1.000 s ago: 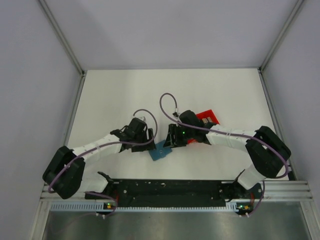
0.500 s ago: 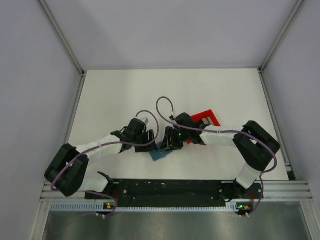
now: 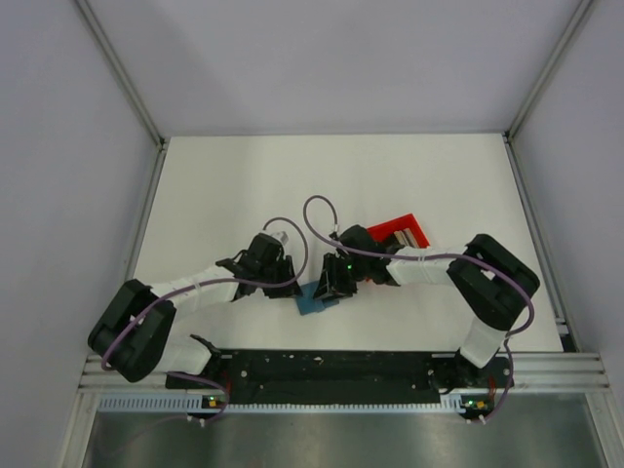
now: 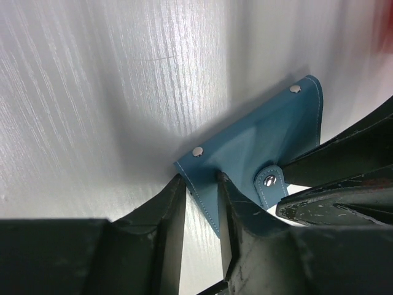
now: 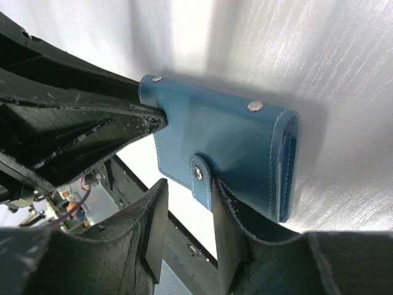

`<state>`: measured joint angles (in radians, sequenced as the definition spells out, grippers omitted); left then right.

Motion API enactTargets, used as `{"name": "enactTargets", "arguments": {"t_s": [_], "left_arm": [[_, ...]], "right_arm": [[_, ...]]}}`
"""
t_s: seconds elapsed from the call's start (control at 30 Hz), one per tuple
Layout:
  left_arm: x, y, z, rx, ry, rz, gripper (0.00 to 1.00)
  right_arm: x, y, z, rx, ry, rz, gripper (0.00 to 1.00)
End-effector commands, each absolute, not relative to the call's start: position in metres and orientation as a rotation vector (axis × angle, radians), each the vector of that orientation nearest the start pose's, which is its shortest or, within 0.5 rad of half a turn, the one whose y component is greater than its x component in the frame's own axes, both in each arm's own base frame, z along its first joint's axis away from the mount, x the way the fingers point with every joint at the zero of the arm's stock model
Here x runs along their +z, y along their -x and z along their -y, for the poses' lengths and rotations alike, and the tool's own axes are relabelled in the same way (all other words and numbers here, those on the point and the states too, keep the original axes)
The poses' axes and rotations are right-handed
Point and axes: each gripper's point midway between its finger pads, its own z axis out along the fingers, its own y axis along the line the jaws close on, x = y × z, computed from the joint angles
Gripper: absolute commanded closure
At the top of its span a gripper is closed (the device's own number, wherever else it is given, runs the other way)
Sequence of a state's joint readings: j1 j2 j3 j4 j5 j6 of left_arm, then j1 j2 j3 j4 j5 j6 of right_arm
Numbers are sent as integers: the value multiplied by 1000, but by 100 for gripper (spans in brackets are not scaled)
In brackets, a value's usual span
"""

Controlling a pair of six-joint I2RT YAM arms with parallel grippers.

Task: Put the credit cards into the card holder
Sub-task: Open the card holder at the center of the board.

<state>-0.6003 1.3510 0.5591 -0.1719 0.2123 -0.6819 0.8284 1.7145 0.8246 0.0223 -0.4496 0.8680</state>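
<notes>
card holder (image 5: 227, 141) with left gripper (image 4: 199, 184) closing on its edge, right gripper (image 5: 187, 193) straddling its tab (image 5: 202, 179).

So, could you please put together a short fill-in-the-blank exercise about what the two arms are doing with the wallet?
The wallet is ___, not open.
Its strap sits between the fingers of the ___ claw.
The bin behind the right arm is coloured ___.
Missing words: closed; right; red.

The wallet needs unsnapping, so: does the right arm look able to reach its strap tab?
Likely yes: the right tool straddles the strap tab of the card holder, jaws apart, the tab in between.
</notes>
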Motion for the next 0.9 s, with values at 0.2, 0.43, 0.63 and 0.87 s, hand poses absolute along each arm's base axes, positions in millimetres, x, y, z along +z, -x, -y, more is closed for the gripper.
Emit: {"name": "enactTargets", "arguments": {"t_s": [0.2,0.43,0.63,0.87], "left_arm": [[10,-187,216,-788,116,-2738,100],[10,-186,218,-808,248,-2717,100],[8,-185,210,-762,310,-2715,100],[6,-185,206,-729,323,-2716,100]], "right_arm": [[25,-172,-360,1206,195,-2776,76],[7,-172,-344,912,132,-2862,64],[4,-175,-328,809,-19,-2848,60],[20,-181,-327,827,-2,-2748,59]]}}
